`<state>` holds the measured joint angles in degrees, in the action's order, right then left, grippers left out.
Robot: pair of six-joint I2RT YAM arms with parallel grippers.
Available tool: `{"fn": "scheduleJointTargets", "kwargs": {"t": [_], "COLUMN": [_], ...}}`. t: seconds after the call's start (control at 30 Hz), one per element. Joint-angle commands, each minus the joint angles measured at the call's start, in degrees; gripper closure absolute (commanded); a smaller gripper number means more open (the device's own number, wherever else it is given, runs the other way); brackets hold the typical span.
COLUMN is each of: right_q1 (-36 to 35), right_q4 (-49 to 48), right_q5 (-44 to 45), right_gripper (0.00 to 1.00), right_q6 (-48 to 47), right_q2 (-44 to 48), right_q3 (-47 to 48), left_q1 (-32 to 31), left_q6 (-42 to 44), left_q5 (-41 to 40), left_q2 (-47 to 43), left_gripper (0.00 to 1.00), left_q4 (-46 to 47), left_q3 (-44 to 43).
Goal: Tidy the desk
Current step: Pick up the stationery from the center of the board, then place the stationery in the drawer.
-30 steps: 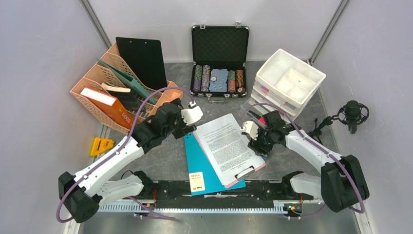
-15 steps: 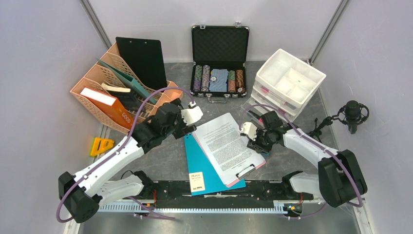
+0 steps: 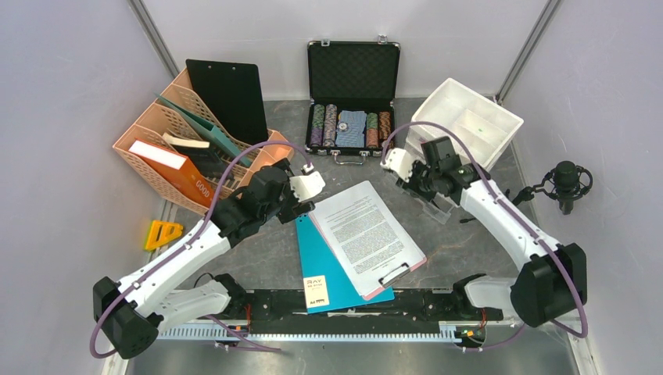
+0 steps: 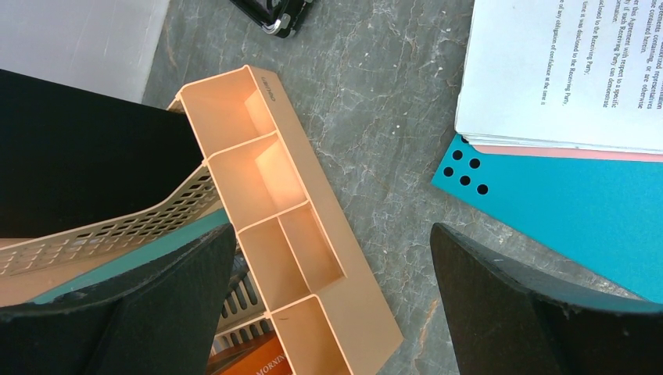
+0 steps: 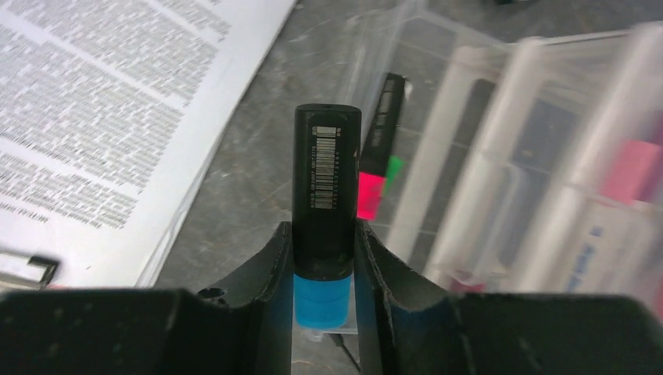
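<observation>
At the back left of your desk (image 3: 266, 250) stands the file organizer (image 3: 173, 98), the chip case (image 3: 353, 74) at back centre, the drawer unit (image 3: 487, 99) at back right. In the middle, the clipboard (image 3: 363, 234) with papers (image 3: 356, 223) lies on a folder (image 3: 317, 258). A triangle ruler (image 3: 162, 233) lies far left, and a microphone (image 3: 568, 183) stands far right.

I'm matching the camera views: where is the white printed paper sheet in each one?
Top external: white printed paper sheet at picture centre.
Left wrist: top right corner.
Right wrist: upper left.
Shared landmark: mottled dark grey desk beside it.
</observation>
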<state>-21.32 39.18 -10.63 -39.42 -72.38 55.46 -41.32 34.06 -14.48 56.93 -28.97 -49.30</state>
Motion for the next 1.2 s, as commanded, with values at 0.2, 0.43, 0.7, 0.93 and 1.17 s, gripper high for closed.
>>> {"fn": "scheduleJointTargets", "kwargs": {"t": [0.2,0.43,0.7,0.93,1.17], "right_q1": [5.85,9.15,10.16,10.17,7.74], "right_q4": [0.39,-2.13,-2.03,0.22,2.19], "right_q5": [4.73,4.22,4.00,-1.23,-12.37], "right_gripper": [0.85,0.71,0.41,0.38,0.50], "right_q6": [1.84,1.36,1.62,2.25,2.50], "right_q2": [-10.83,-15.85,-14.37,-8.76,-5.20], "right_q3": [10.28,8.32,7.58,7.40,2.92], "left_q1": [0.26,0.21,0.23,0.21,0.25], "left_q6": [-0.09,0.32,0.47,0.48,0.30], "left_q5": [0.70,0.37,0.36,0.41,0.48], "left_q2": [-1.50,-2.38,-2.32,-2.36,-2.63], "left_gripper": [0.00,0.00,0.00,0.00,0.00], "left_q4": [1.90,1.55,1.55,1.55,1.73], "left_q3": [-0.18,0.25,0.08,-0.27,0.07]}}
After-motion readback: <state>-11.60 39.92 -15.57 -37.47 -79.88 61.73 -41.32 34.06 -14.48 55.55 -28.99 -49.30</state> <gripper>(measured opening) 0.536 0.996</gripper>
